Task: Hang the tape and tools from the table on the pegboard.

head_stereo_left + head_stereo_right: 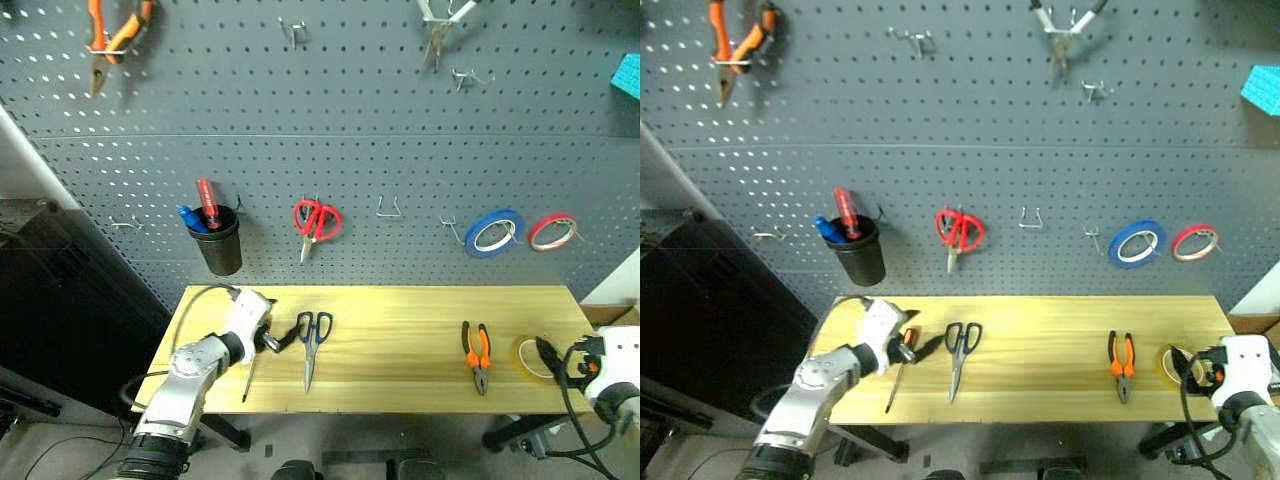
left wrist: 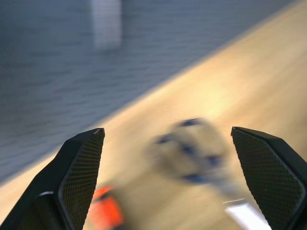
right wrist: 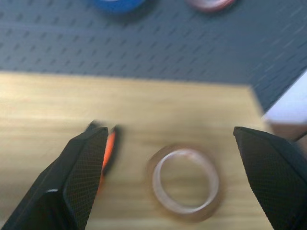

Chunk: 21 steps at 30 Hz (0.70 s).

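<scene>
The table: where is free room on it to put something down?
Widest bare patch on the table: between the blue-looped scissors and the pliers. Crowded: left end, with screwdriver and left gripper; right end, with yellow tape and right gripper.

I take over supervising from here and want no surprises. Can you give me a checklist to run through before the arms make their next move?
1. Left gripper open: ok.
2. Right gripper open: ok.
3. Yellow tape flat on the table, between the right fingers' line: ok.
4. Blue-looped scissors ahead of the left gripper, not yet held: ok.
5. Pliers and screwdriver lie apart from the others: ok.
6. Free hook on the pegboard: ok.
</scene>
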{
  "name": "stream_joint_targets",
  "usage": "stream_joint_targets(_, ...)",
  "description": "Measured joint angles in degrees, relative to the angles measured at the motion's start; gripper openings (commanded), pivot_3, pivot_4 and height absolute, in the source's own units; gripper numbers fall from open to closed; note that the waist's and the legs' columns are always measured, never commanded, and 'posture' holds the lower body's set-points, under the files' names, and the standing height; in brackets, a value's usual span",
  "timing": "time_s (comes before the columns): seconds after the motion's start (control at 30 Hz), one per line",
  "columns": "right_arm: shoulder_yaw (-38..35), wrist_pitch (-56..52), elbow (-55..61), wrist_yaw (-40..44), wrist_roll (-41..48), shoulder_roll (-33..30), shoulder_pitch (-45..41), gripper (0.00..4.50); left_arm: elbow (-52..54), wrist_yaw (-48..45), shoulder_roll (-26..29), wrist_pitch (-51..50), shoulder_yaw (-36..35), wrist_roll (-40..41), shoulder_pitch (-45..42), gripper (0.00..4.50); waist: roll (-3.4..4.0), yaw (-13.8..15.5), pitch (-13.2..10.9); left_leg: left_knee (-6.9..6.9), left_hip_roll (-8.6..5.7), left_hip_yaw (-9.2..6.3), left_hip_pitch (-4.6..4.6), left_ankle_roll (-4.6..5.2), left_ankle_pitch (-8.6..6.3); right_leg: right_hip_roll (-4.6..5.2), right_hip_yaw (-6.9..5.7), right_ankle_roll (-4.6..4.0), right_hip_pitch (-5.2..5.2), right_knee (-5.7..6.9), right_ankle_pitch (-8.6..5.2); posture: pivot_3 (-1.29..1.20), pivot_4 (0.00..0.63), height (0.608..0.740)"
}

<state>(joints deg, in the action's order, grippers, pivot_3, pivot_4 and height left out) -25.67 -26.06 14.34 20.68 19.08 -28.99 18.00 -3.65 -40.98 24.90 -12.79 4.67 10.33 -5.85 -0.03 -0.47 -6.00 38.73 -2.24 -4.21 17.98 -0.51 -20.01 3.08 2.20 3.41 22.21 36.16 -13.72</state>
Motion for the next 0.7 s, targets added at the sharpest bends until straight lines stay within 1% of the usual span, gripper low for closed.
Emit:
stream_joint_targets(0.1,1.06,-5.02,-0.91,-1.26,-0.47,-1.15,-2.71,4.5,2.07,-3.93,0.46,-1.66,3.04,0.32,-2.94,4.48,-0.11,-1.23,-1.81,0.0,-0.01,0.0,0.09,0.0,0.0,0.02,0.0,-0.01,0.06,-0.03,0.01,-0.11,0.197,0.74)
stream_joint_targets(0.23,4.59,-10.31,-4.3,-1.48,-2.14,-3.09,-7.95,4.5,7.79,-13.11,2.51,-1.87,9.99,0.58,-7.49,4.48,-0.24,-2.22,-3.67,-0.01,0.02,-0.02,0.32,0.04,-0.02,0.05,-0.02,-0.02,0.26,-0.09,0.02,-0.11,0.221,0.74)
stream_joint_targets(0.27,5.09,-11.37,-4.82,-1.5,-2.16,-3.21,-8.89,4.5,8.59,-14.73,2.8,-1.74,11.07,0.67,-8.2,4.48,-0.21,-2.45,-3.9,0.0,0.02,-0.03,0.55,0.05,-0.03,0.08,0.0,-0.03,0.49,-0.08,0.03,-0.11,0.23,0.74)
stream_joint_targets(0.3,5.59,-12.39,-5.65,-1.36,-2.13,-3.28,-10.11,4.5,9.15,-16.17,3.24,-1.54,11.86,0.67,-8.8,4.48,-0.22,-2.68,-3.97,0.01,0.02,-0.03,0.92,0.05,-0.03,0.08,0.0,-0.02,0.95,0.0,0.05,-0.1,0.234,0.74)
stream_joint_targets(0.33,6.3,-13.17,-7.04,-0.86,-2.14,-3.64,-11.58,4.5,9.3,-17.61,3.78,-1.2,13.14,0.4,-9.97,4.48,-0.28,-2.82,-4.38,0.03,0.01,-0.02,1.03,0.04,-0.02,0.11,0.01,-0.03,1.06,0.06,0.05,-0.1,0.239,0.74)
stream_joint_targets(0.43,8.99,-13.6,-15.06,1.6,-2.58,-5.47,-17.54,4.5,10.44,-21.57,3.54,1.83,17.52,-1.28,-14.03,4.48,-0.36,-2.8,-5.47,0.05,-0.03,-0.02,1.08,0.05,-0.03,0.16,-0.02,-0.01,1.08,0.03,0.06,-0.08,0.252,0.74)
stream_joint_targets(0.5,10.42,-12.92,-19.7,3.11,-3.3,-6.27,-20.22,4.5,11.34,-22.79,2.66,3.38,19.09,-1.71,-15.75,4.48,-0.37,-2.78,-5.94,0.05,-0.02,-0.02,1.1,0.13,-0.08,0.19,0.0,-0.01,1.07,0.0,0.06,-0.07,0.26,0.74)
stream_joint_targets(0.63,13.97,-10.04,-30.58,5.82,-5.86,-7.43,-25.01,4.5,11.85,-23.34,1.61,4.89,20.15,-2.8,-17.67,4.48,-0.38,-2.73,-6.95,0.08,0.0,-0.08,1.31,0.15,-0.08,0.21,-0.02,-0.01,1.19,-0.03,0.06,-0.04,0.273,0.74)
stream_joint_targets(0.7,16.72,-7.63,-38.11,7.47,-8.25,-8.29,-28.52,4.5,12.06,-23.35,1.27,5.34,20.54,-3.24,-18.14,4.48,-0.33,-2.75,-7.26,0.15,-0.02,-0.05,1.47,0.14,-0.08,0.22,-0.03,0.02,1.34,-0.02,0.08,-0.04,0.275,0.74)
